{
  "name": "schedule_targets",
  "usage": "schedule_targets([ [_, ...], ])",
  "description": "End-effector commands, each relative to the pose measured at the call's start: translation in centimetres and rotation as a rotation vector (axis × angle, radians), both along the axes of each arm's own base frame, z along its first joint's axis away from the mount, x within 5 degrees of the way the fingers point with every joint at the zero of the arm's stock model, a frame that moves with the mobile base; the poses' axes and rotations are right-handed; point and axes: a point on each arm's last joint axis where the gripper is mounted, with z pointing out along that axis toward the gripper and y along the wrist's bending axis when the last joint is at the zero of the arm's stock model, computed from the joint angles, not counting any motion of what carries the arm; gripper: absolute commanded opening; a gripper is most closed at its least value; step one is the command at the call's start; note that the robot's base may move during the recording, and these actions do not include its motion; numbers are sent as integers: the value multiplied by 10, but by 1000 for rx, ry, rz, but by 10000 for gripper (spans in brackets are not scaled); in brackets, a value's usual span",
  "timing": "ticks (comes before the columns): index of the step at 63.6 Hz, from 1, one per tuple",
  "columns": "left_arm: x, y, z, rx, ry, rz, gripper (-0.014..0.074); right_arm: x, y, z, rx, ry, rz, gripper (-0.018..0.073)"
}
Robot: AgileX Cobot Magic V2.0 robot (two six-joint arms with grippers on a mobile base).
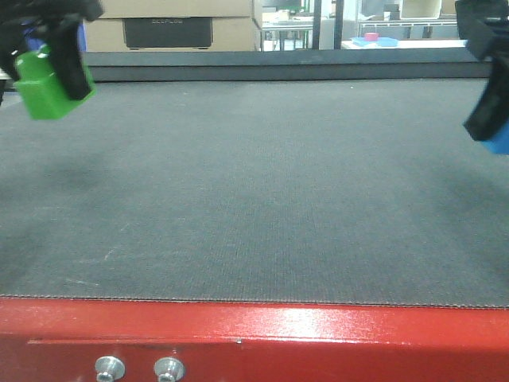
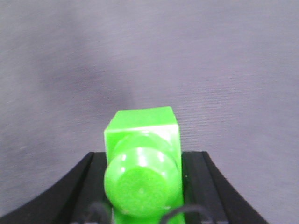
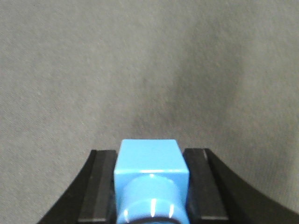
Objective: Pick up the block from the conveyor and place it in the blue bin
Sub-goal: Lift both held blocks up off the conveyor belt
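Observation:
The blue block (image 3: 149, 161) sits pinched between the black fingers (image 3: 100, 186) of my right gripper (image 3: 149, 179), held above the dark grey conveyor belt (image 1: 254, 199). From the front, that block (image 1: 499, 143) peeks out under the right gripper (image 1: 489, 127) at the right edge. My left gripper (image 1: 54, 83) hangs at the upper left, shut on a bright green block (image 1: 44, 95). In the left wrist view the green block (image 2: 142, 130) fills the gap between the left gripper's (image 2: 142, 172) jaws. The blue bin is out of view.
The belt's glossy red frame (image 1: 318, 334) runs along the near edge, with two silver round buttons (image 1: 110, 368). Behind the belt stand cardboard boxes (image 1: 171, 28) and a far table with a light-blue flat item (image 1: 375, 40).

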Motion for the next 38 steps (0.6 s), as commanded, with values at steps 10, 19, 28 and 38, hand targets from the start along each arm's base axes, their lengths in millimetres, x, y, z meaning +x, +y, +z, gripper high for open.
schedule_targets([
  [10, -29, -20, 26, -57, -102, -46, -111, -40, -11, 10, -19, -158, -27, -159],
  [19, -51, -19, 34, -80, -163, -62, -111, -63, -14, 29, -19, -244, -20, -159],
  [28, -76, -10, 48, -98, -216, -62, -111, -86, -17, 54, -3, -366, -23, -159],
  [38, -105, 2, 68, -122, -301, -63, -111, -106, -19, 75, 11, -456, -19, -159],
])
